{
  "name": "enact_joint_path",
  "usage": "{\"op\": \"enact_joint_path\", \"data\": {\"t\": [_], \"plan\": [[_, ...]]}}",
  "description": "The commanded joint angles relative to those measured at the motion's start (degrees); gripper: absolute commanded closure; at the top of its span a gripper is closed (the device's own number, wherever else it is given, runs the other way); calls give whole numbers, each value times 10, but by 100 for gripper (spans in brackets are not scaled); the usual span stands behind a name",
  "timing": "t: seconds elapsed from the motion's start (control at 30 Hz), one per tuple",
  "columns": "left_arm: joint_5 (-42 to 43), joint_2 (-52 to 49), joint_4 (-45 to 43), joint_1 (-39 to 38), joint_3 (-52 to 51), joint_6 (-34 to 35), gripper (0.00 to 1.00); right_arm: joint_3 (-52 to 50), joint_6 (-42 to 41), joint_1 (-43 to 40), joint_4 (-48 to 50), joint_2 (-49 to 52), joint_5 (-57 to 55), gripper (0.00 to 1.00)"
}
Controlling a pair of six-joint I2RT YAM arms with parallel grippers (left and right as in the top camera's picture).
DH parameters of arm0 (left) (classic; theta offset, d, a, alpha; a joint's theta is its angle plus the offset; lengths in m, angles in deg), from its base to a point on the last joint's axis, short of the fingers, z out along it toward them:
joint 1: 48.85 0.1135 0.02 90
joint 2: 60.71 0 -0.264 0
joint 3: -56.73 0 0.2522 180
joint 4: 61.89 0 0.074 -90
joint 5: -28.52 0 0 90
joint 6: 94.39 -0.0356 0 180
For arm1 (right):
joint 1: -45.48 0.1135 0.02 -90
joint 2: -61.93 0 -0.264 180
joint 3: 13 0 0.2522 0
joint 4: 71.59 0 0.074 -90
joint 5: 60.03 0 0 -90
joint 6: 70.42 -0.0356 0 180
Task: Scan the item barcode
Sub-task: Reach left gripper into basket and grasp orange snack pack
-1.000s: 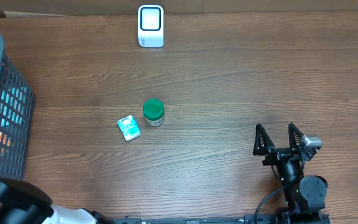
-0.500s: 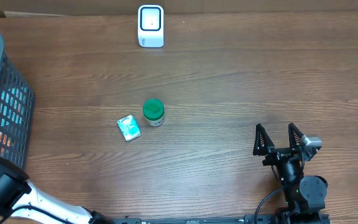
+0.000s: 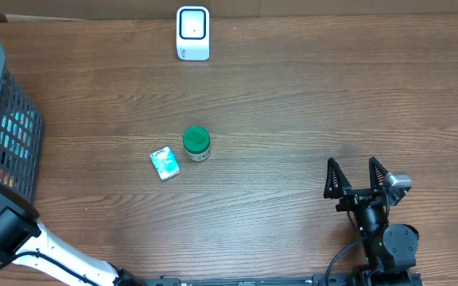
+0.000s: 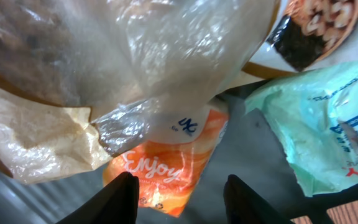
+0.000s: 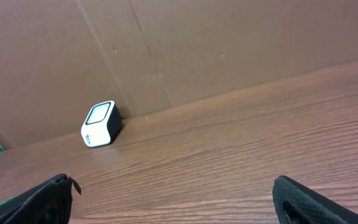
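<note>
Basket (image 3: 6,119) at left edge, left gripper (image 4: 180,180) astride orange packet (image 4: 160,165), grip unclear, right gripper (image 3: 352,164) spread wide

one scanner (image 3: 192,33), one basket (image 3: 14,151), one green jar (image 3: 196,143), one packet (image 3: 164,164)

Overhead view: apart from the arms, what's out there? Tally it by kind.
Scanner: 1
Jar: 1
Packet: 1
Basket: 1
Total: 4
</note>
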State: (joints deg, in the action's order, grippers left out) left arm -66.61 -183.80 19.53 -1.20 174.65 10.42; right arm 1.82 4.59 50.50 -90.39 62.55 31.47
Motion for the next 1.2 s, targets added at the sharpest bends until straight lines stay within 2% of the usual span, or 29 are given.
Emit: {"op": "enact_joint_path", "data": {"t": [0.0, 0.33, 0.4, 0.47, 0.5, 0.87, 1.0, 1.1, 1.17], "plan": [[-19, -13, -7, -6, -11, -7, 53, -6, 0, 3, 4, -4, 1, 0], [-43, -13, -67, -9, -96, -6, 55, -6, 0, 3, 4, -4, 1, 0], [-42, -13, -72, -9, -104, -4, 65, -6, 0, 3, 4, -4, 1, 0], [-43, -13, -71, -9, -104, -4, 80, -6, 0, 3, 4, -4, 1, 0], [-42, -13, -67, -9, -103, -4, 94, -6, 0, 3, 4, -4, 1, 0], [-4, 43, -12, -9, -56, 24, 96, -6, 0, 3, 4, -4, 1, 0], [31, 114, -7, -9, -44, 38, 96, -6, 0, 3, 4, -4, 1, 0], [123, 215, -15, -9, -39, 50, 96, -6, 0, 3, 4, -4, 1, 0], [154, 269, -31, -9, -39, 50, 96, -6, 0, 3, 4, -4, 1, 0]]}}
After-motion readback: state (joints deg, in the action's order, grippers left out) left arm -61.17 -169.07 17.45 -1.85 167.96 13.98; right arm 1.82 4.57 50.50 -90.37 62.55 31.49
